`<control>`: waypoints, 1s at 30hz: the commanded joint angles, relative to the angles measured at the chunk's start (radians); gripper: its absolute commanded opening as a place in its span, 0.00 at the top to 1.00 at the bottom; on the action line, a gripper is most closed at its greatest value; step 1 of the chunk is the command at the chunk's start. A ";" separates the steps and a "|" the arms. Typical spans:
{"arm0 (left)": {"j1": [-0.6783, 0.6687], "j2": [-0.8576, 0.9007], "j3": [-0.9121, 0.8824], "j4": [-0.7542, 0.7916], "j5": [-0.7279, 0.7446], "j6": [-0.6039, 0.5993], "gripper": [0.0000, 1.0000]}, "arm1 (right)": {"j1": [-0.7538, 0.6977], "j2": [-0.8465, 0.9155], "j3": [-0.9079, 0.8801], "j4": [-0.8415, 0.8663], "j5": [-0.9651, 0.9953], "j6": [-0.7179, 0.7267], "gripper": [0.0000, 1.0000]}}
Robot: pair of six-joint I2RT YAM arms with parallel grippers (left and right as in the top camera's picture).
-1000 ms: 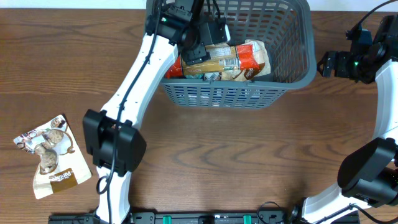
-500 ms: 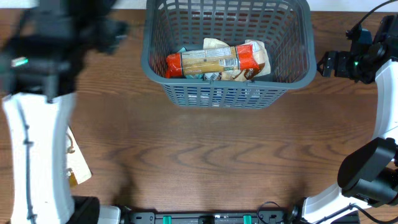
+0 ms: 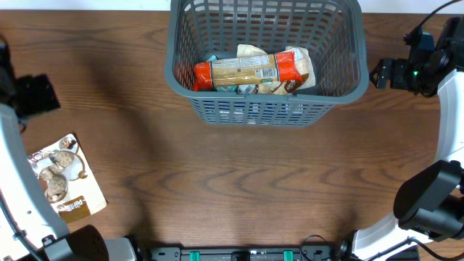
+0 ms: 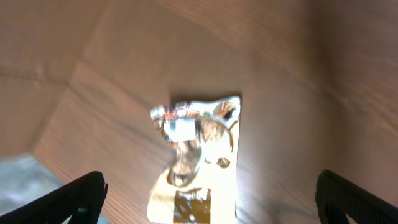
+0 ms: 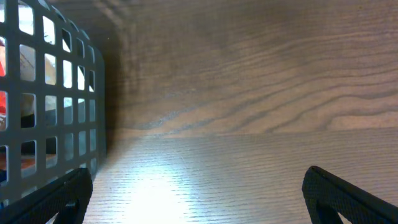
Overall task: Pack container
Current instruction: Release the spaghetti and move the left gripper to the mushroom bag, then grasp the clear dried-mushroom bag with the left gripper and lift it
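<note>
Aiming wide-apart left gripper [image 4: 210, 196] at flat brown-white snack packet [image 3: 61, 191] at 8 o'clock, likely next for dark grey plastic basket [image 3: 265, 110], with right gripper [image 5: 200, 196] spread too

1. Basket [image 3: 341, 90] at the far middle of the table [image 3: 239, 188]: open on top, latticed on every side, reachable only from above.
2. Inside, packets [image 3: 250, 71] heaped against the near wall; some room left behind them toward the far wall.
3. Broad bare wood between basket and near edge, free to cross.
4. Pouch [image 3: 61, 187] flat at the left, with bare wood on its far, near and right sides; left arm [image 3: 16, 196] overhanging its left edge.
5. Left gripper [image 4: 211, 199] spread wide above the pouch, nothing between.
6. Right gripper [image 5: 202, 199] spread wide, close beside the basket's right wall with a narrow gap; open wood ahead.
</note>
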 commanded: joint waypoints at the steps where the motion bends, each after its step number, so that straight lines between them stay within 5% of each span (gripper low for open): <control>1: 0.071 -0.095 -0.172 0.031 0.066 -0.048 0.01 | -0.010 0.010 -0.005 0.002 -0.001 -0.014 0.01; 13: 0.220 -0.140 -0.713 0.288 0.081 -0.043 0.01 | -0.010 0.010 -0.005 0.005 -0.006 -0.014 0.01; 22: 0.215 -0.100 -0.735 0.405 0.151 0.196 0.01 | -0.010 0.010 -0.005 0.005 -0.006 -0.014 0.01; 30: 0.223 -0.093 -0.735 0.501 0.151 0.283 0.01 | -0.010 0.010 -0.005 0.002 -0.006 -0.014 0.01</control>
